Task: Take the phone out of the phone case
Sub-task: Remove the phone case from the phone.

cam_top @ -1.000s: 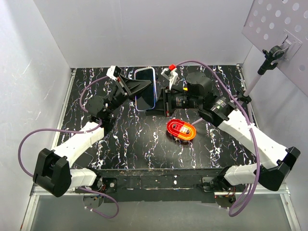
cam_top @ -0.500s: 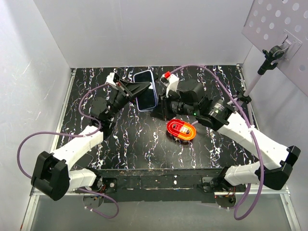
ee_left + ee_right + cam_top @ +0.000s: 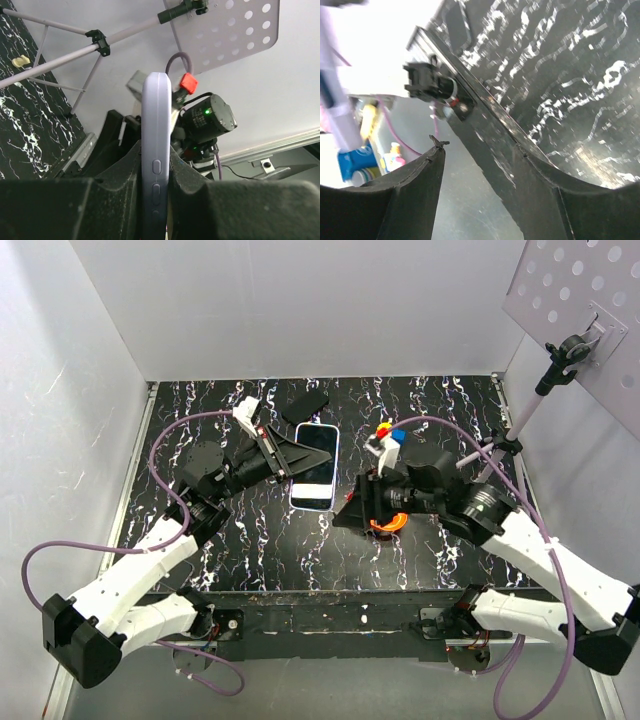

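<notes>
From above: the left gripper is clamped on the phone case, gripping it by its flat faces near the middle of the black marbled table. The phone sits inside the case, dark screen up with a pale rim round it. I can't tell whether its lower end touches the table. The right gripper hangs just to the phone's right, apart from it, above an orange-red oval object. A small black item lies near the back wall.

Left wrist camera now: we're edge-on to the lavender case, side buttons showing. A black finger is pressed against each face, so that gripper is closed tight on it. Behind it stands the other arm, green light glowing, and the perforated plate on its stand.

Right wrist camera: a blurry shot. The two fingers stand well apart with nothing between them, so that gripper is wide open and holding nothing. The table edge runs diagonally behind.
</notes>
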Controlling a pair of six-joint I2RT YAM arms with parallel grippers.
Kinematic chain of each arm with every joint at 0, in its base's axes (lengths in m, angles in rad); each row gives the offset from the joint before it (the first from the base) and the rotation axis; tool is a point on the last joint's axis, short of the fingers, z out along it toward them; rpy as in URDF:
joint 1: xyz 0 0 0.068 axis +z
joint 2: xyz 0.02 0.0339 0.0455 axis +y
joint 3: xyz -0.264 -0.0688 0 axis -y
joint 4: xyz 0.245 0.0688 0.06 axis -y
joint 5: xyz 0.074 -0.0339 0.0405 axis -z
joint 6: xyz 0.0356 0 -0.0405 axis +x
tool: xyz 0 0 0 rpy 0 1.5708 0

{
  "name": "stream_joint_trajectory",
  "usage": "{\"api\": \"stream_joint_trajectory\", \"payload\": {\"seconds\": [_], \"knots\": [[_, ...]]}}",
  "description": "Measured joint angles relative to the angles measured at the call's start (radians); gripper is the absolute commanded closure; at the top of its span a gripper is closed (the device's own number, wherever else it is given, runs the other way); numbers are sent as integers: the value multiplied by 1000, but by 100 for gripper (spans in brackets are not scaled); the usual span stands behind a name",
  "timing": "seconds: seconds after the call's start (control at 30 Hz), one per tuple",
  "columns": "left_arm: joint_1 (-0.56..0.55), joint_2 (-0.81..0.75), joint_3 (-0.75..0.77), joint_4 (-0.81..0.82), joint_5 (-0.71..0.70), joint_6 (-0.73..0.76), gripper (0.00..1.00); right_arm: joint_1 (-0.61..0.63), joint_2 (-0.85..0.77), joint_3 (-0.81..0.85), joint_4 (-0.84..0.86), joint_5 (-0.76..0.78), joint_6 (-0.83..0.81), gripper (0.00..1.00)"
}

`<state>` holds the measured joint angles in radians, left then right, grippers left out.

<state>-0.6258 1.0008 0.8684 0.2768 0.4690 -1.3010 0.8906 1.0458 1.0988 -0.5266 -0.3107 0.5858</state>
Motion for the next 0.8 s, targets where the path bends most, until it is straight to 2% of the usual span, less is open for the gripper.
{"api": "stream_joint_trajectory", "payload": {"seconds": [0.17, 0.43, 0.6, 0.8], "knots": [[3, 0, 8, -11, 18, 8, 100, -42, -81, -2, 112, -47, 124, 38], [9, 0, 8, -26, 17, 0, 100, -69, -106, -18, 312, -138, 321, 42], [11, 0, 8, -19, 9, -16, 100, -71, -105, -37, 396, -179, 386, 45], [22, 0, 8, -18, -18, -26, 100, -71, -105, -62, 410, -198, 412, 49]]}}
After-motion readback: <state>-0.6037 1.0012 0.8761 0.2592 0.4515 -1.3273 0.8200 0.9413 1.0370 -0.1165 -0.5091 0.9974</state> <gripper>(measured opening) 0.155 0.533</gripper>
